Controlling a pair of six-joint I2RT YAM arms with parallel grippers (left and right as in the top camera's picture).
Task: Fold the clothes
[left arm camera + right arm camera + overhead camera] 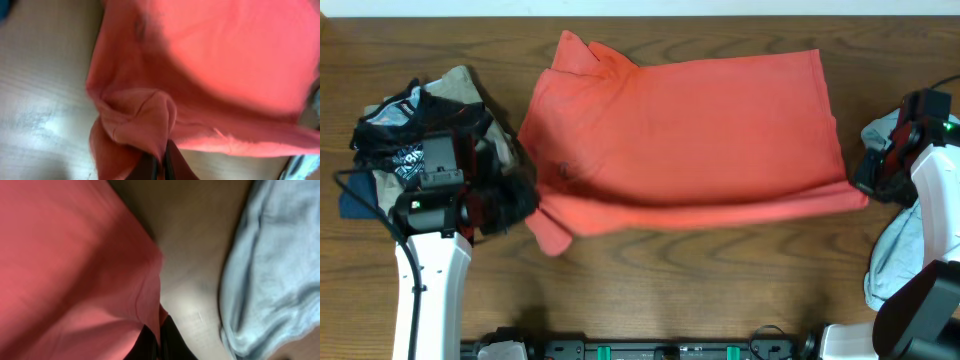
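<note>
Coral tee (690, 130): spread on the counter (720, 285), spanning the gap between both end effectors; its front edge looks lifted or doubled, cannot tell which
Left end effector (159, 169): clenched on a bunched sleeve of the tee, cloth puckered just ahead of its tips
Right end effector (158, 342): clenched on the tee's hem corner, red fabric draped over its tips
Blue shirt (272, 270): crumpled just beside the right end effector, on its outer side, apart from the tee
Pile (420, 110): dark and beige garments heaped behind the left end effector
Handling: light, limp cotton by my judgement; it should sag between two held points, neither slippery nor fragile, though a thin pinch may catch one layer only
Where to hold: corners and seams, sleeve hem one side and bottom hem the other, so the edge is taut for a fold
Risk: an uneven lift could drag the body askew
</note>
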